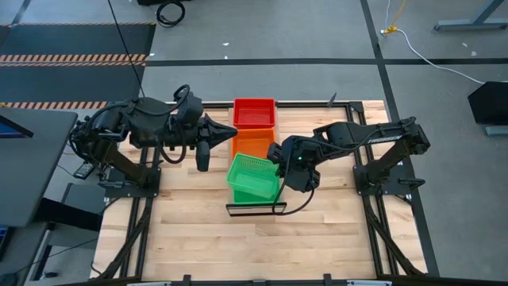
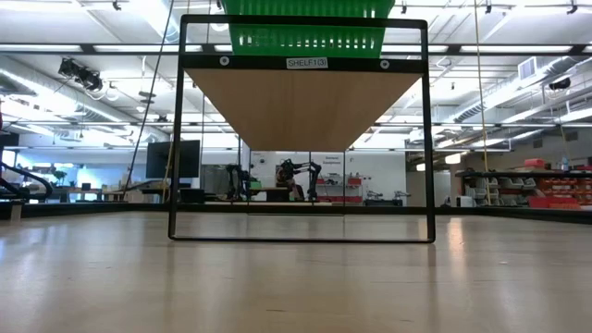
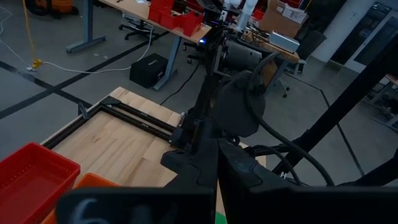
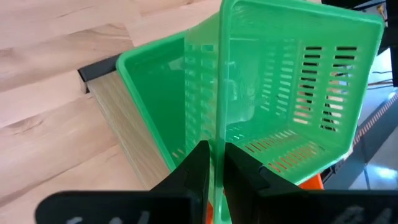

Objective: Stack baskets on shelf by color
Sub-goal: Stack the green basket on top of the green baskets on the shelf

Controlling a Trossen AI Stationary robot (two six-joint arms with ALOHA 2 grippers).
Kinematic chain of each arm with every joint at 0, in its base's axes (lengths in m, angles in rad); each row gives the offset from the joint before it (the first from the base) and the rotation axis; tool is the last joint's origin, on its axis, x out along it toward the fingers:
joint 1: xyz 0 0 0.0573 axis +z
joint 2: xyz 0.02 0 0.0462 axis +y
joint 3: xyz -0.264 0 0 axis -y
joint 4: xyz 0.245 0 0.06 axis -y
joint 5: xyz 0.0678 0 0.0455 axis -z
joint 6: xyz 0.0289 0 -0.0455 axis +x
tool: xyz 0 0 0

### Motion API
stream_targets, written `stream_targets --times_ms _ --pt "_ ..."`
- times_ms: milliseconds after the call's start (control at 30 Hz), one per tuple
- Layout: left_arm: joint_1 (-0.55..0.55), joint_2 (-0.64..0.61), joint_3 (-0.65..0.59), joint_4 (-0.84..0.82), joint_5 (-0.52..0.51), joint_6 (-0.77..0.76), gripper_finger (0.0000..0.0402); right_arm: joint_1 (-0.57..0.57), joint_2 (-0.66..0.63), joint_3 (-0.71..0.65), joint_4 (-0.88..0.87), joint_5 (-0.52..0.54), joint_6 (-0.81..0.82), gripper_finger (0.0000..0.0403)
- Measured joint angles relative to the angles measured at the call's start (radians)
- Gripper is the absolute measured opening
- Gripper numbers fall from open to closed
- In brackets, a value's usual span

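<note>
Baskets are lining up along the shelf (image 1: 254, 210) as you are looking down from above: a red basket (image 1: 254, 112) is sitting at the far end, an orange basket (image 1: 252, 144) is sitting just in front of it, touching it, and green baskets are occupying the near end. You are seeing the shelf as a narrow pale board with a dark front edge, raised above the slatted wooden table (image 1: 198, 230).

Your right gripper (image 1: 279, 169) is holding a green basket (image 1: 255, 168) by its side wall. In the right wrist view, the two dark fingers (image 4: 193, 171) are pinching the green rim between them, and the held green basket (image 4: 298, 93) is tilting above another green basket (image 4: 155, 87) that is resting on the shelf board (image 4: 118, 121).

Your left gripper (image 1: 202, 156) is hanging over the table just beside the orange basket, not touching it; its fingers are closed.

From table height, you are seeing green mesh (image 2: 303, 37) on top of the shelf frame, above a white label.
</note>
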Motion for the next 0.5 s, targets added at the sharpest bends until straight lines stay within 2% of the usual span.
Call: stream_targets --times_ms 500 --pt "0.0 0.0 0.0 0.0 -0.018 0.008 0.0016 0.0 0.0 0.0 0.0 0.0 -0.002 0.0048"
